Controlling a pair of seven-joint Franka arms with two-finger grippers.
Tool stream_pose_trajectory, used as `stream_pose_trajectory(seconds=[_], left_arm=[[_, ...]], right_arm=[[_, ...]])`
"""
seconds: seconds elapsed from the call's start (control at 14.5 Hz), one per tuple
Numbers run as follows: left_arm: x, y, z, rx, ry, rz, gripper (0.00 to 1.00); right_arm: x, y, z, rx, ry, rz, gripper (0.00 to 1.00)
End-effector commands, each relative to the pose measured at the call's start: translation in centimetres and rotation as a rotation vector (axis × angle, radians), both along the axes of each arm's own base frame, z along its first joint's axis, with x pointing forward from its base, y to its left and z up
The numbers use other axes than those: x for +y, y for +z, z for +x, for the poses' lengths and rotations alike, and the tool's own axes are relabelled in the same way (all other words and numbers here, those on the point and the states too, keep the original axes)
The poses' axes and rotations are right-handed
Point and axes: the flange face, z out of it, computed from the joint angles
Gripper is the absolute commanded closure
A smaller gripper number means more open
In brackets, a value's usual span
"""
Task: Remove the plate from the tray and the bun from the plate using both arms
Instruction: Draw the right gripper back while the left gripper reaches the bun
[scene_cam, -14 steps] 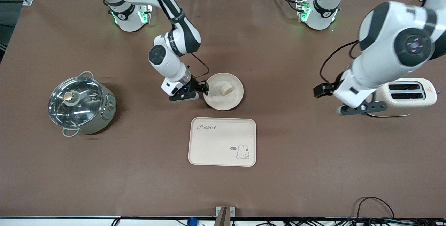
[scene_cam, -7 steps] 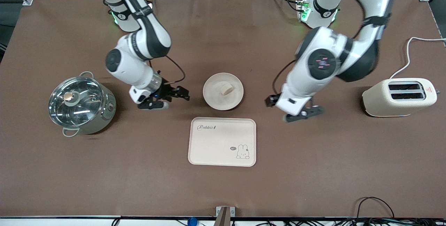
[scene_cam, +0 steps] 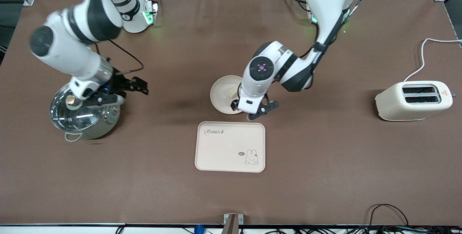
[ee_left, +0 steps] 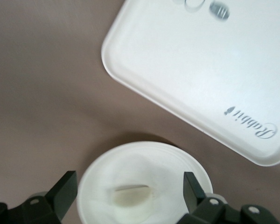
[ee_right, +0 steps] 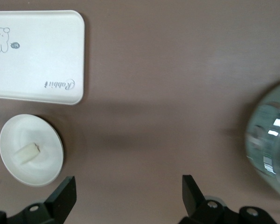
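Note:
The round cream plate (scene_cam: 221, 90) sits on the table farther from the front camera than the rabbit tray. The bun (ee_left: 133, 196) lies in it, partly hidden by the left arm in the front view. My left gripper (scene_cam: 235, 106) hovers over the plate, open, with one finger on each side of the bun in the left wrist view (ee_left: 129, 187) and nothing held. My right gripper (scene_cam: 139, 86) is open and empty in the air beside the pot. The right wrist view (ee_right: 126, 189) shows the plate (ee_right: 42, 168) and bun (ee_right: 29, 153) far off.
The cream rabbit tray (scene_cam: 220, 151) lies nearer the front camera than the plate. A steel pot with a glass lid (scene_cam: 83, 109) stands toward the right arm's end. A cream toaster (scene_cam: 413, 101) with a white cord stands toward the left arm's end.
My right gripper pulled away from the plate's rim toward the pot. My left arm swung from the toaster to over the plate. Plate and bun have not moved.

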Motion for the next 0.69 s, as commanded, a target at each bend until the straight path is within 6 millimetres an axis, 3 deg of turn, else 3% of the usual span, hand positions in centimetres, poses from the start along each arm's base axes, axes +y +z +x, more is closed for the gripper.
stream_pose_trajectory(seconds=[0.0, 0.21, 0.41, 0.62], left_arm=[[-2.3, -2.2, -2.0, -0.024, 0.050, 0.049, 0.00], [-3.3, -4.3, -4.0, 0.004, 0.067, 0.075, 0.00], [-4.3, -6.3, -6.0, 0.027, 0.084, 0.090, 0.01], [-4.5, -7.3, -6.7, 0.027, 0.113, 0.088, 0.10]], right_arm=[[-1.8, 5.3, 0.7, -0.005, 0.035, -0.093, 0.00], [-2.5, 10.0, 0.3, 0.019, 0.044, -0.128, 0.00], [-3.9, 13.6, -1.0, -0.011, 0.039, -0.143, 0.00], [-6.4, 15.5, -1.4, -0.041, 0.014, -0.186, 0.00]])
